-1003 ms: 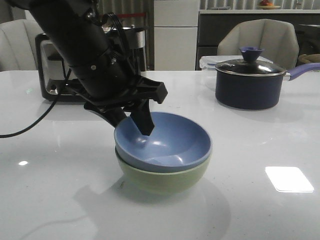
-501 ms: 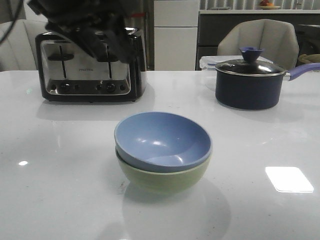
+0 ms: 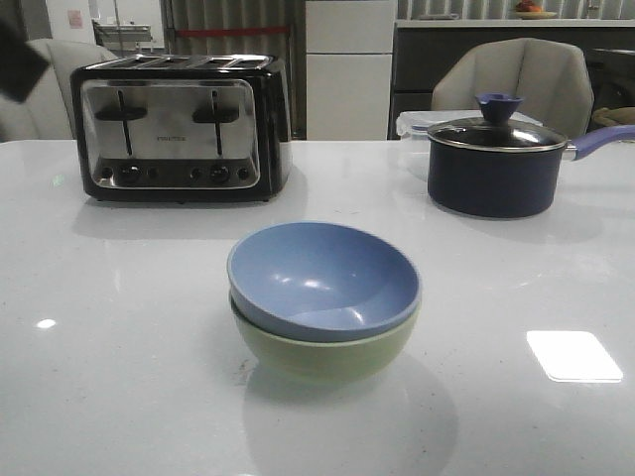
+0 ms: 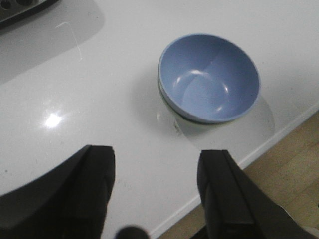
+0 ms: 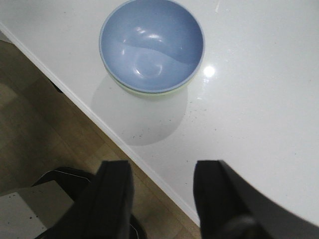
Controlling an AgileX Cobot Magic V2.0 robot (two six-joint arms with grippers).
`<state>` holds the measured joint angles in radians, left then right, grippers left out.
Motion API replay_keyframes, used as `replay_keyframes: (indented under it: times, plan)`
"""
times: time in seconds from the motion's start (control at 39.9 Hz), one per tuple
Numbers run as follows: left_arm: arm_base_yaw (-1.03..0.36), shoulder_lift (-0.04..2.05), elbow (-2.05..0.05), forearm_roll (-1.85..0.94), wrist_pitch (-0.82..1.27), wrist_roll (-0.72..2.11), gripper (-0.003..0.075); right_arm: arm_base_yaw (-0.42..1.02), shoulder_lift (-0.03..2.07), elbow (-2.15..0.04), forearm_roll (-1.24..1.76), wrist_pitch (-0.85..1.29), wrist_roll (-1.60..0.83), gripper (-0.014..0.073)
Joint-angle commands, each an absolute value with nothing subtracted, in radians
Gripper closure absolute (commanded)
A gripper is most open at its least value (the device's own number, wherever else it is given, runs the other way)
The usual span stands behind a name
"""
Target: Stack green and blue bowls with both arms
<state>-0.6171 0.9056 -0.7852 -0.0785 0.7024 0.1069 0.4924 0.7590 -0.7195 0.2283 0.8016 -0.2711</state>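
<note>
**Two bowls nested, nothing left to stack**

The matte dusty-blue round bowl (image 3: 322, 278) sits inside the pale sage-green round bowl (image 3: 322, 354) on the glossy white bench (image 3: 119, 377). The left tool (image 4: 155, 191) and right tool (image 5: 162, 196) both hang open and empty, well above the stack. The task looks complete.

The blue bowl (image 3: 322, 278) is a dusty, matte blue, plain, with pale glints of reflected light inside it; under it the green bowl (image 3: 327, 352) is a pale sage green, equally plain. Both stand on a glossy white table (image 3: 119, 397) with a bright white rectangular reflection just right of the bowls. Behind the bowls to the left, the toaster (image 3: 179, 129) is shiny silver framed in black with black knobs. Behind the bowls to the right, the saucepan (image 3: 494, 164) is dark navy with a lighter purple-blue knob and handle. The left gripper (image 4: 157, 191) and right gripper (image 5: 162, 199) are both black. Below the table edge the floor (image 5: 45, 134) is brown wood.
</note>
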Motion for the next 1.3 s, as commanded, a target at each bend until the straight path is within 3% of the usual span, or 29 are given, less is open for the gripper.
replay_keyframes:
  times: [0.0,0.23,0.58,0.7,1.05,1.28]
  plan:
    - [-0.626,0.806,-0.743,-0.081,0.656,0.108,0.0276,0.492,0.755,-0.746,0.233,0.752,-0.283,0.0181]
    - [-0.626,0.646,-0.656,-0.018,0.700,0.064,0.0276,0.491,0.755,-0.746,0.227,0.754,-0.282,0.0181]
    - [-0.613,0.629,-0.653,0.073,0.728,-0.038,0.0278,0.491,0.755,-0.746,0.137,0.755,-0.154,0.0181]
    - [-0.613,0.629,-0.653,0.073,0.728,-0.038,0.0335,0.491,0.755,-0.746,0.137,0.755,-0.154,0.0191]
    - [-0.613,0.629,-0.653,0.073,0.726,-0.038,0.0629,0.491,0.755,-0.746,0.137,0.755,-0.154,0.0533]
    - [-0.613,0.629,-0.653,0.064,0.728,-0.038,0.0627,0.491,0.755,-0.746,0.138,0.755,-0.154,0.0541]
